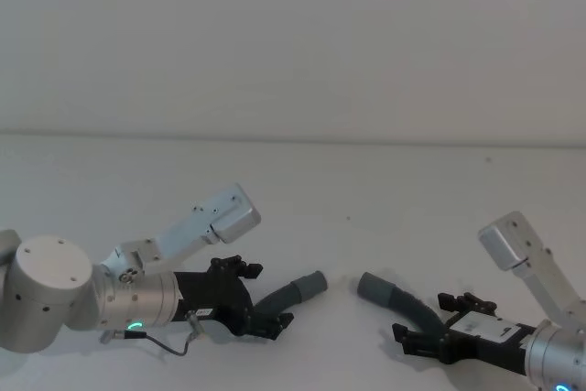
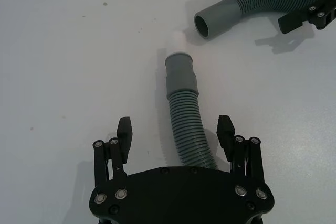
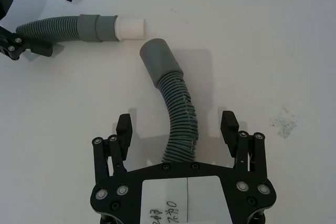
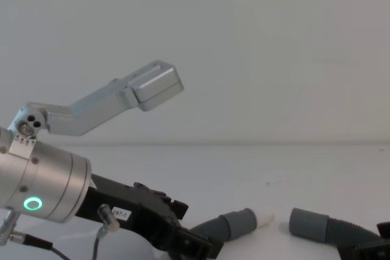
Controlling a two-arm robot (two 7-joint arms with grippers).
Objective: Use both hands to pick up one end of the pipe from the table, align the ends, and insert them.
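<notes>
At the near edge of the white table (image 1: 366,190), the left gripper (image 2: 175,127) is held low. Its black fingers (image 2: 125,129) are spread wide on either side of the dark grey ribbed hose (image 2: 186,124), and a gap is left on each side, so nothing is clamped. Behind this gripper a thick silver cylinder (image 4: 46,178) is seen, with a green ring light (image 4: 32,203) lit on it. A small white label (image 4: 122,214) is fixed to the gripper body, and its print appears to read "287-1".

To the right, the right gripper (image 3: 176,120) is likewise parted around another stretch of the hose, without contact on either side. A white label (image 3: 173,200) is carried on its body. The handwriting on it is cut off by the picture's edge and cannot be read with certainty.

Farther out, between the two grippers, the two ends of the hose are laid on the table. The cuff with the white tip (image 2: 176,40) is pointed from the left side towards the plain grey socket (image 2: 214,18), whose open mouth is turned towards it. The two ends are close together but apart and not in line.
</notes>
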